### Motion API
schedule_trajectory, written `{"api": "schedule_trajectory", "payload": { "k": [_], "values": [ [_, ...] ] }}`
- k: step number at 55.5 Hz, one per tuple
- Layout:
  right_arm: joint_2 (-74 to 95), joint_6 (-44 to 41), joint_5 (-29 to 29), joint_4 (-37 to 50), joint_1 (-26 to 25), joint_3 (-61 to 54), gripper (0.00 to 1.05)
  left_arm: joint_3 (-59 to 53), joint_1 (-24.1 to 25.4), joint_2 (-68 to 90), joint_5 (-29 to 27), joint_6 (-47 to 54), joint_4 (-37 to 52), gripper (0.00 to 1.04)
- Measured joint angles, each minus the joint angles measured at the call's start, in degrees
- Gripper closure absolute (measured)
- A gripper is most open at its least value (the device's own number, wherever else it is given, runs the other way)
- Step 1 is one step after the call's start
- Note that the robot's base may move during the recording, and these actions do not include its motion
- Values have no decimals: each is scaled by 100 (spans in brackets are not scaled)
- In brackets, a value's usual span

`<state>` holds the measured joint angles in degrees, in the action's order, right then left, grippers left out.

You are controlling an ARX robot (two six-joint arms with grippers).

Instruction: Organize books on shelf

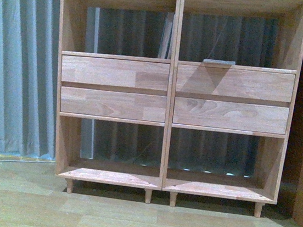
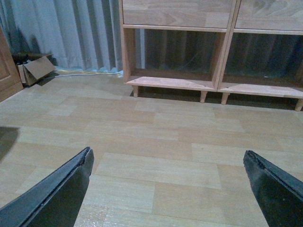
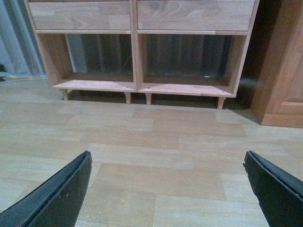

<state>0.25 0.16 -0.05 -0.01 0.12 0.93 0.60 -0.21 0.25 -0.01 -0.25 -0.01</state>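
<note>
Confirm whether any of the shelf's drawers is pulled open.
No, in the front view all four drawer fronts sit shut and flush in the shelf.

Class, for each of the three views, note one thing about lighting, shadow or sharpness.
Front view: dim, bluish and grainy, with a slanted shadow across the upper right drawer front of the shelf. Left wrist view: floor evenly lit, dark shadow beneath the shelf, the open left gripper just black shapes. Right wrist view: a deep dark gap between shelf and brown cabinet.
</note>
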Motion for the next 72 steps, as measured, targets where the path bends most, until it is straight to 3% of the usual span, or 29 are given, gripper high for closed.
{"api": "schedule_trajectory", "payload": {
  "k": [72],
  "values": [
    [0,0,2,0,0,0,7,2,0,0,0,0,0,7]
  ]
}}
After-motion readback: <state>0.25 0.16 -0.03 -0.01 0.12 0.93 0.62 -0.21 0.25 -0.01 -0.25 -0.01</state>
